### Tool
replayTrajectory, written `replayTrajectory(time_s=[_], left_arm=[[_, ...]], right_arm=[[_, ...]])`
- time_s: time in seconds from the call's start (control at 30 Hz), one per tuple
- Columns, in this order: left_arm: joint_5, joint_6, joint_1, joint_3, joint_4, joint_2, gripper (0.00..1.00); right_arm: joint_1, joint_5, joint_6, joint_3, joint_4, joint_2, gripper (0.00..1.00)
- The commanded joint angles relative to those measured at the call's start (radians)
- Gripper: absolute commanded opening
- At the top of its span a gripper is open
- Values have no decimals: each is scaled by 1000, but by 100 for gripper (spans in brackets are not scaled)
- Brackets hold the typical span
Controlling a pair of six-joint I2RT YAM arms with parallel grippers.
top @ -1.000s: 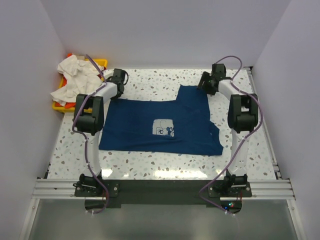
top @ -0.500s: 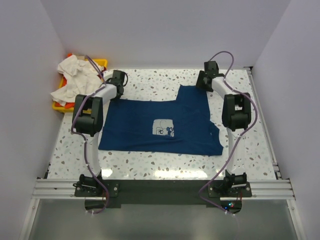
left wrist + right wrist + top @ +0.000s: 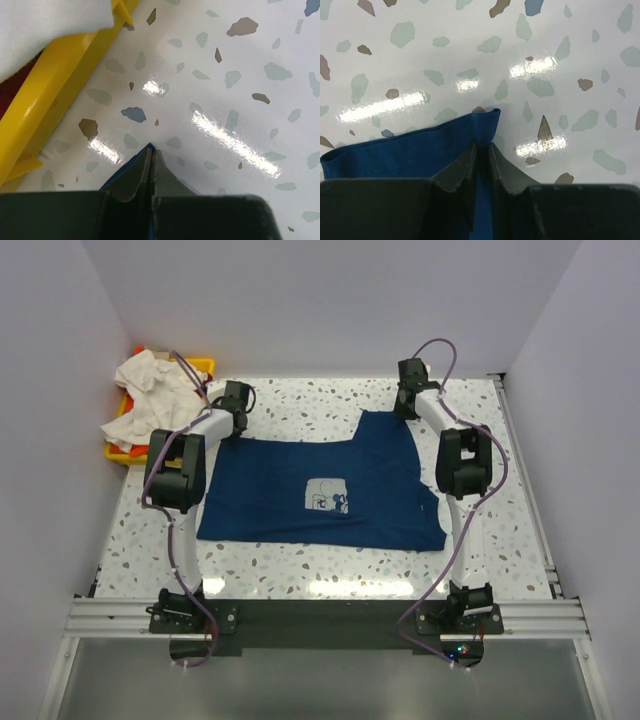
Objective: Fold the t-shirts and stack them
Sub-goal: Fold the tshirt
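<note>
Left end effector [image 3: 151, 151] is pressed together on a far corner of the navy t-shirt [image 3: 265, 490], yellow tray [image 3: 55, 85] just beside. Right end effector [image 3: 482, 146] pinches its far edge, bare desk [image 3: 470, 45] beyond.

Overhead rear view; wrist views close over t-shirt [image 3: 410, 150].

The left gripper [image 3: 151, 152] fills the bottom edge, its two dark fingers pressed together into a single point. A thin sliver of the navy t-shirt [image 3: 146, 148] shows pinched at that tip and along the left finger's edge. Ahead lies the glossy speckled table [image 3: 225, 100]. Up and to the gripper's left runs the yellow tray [image 3: 60, 80], with white cloth [image 3: 45, 25] draped over its rim and dark red fabric [image 3: 9, 97] inside.
</note>
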Motion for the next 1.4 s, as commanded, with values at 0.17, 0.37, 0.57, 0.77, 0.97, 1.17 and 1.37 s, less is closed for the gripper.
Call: replayTrajectory(time_s=[0.17, 0.37, 0.57, 0.77, 0.97, 1.17, 1.37], left_arm=[[21, 14, 5, -21, 25, -56, 0], [9, 17, 7, -17, 28, -88, 0], [11, 22, 13, -8, 27, -113, 0], [14, 22, 18, -14, 24, -134, 0], [15, 14, 21, -54, 25, -171, 0], [20, 2, 25, -122, 31, -237, 0], [24, -9, 25, -211, 47, -317, 0]], right_arm=[[-1, 62, -1, 17, -55, -58, 3], [-9, 57, -2, -12, -29, -139, 0], [-28, 40, 12, -81, 0, -231, 0], [-38, 10, 31, -179, 37, -316, 0], [-38, -13, 51, -299, 74, -415, 0], [-38, -20, 76, -444, 100, -559, 0], [-35, -13, 104, -615, 117, -698, 0]])
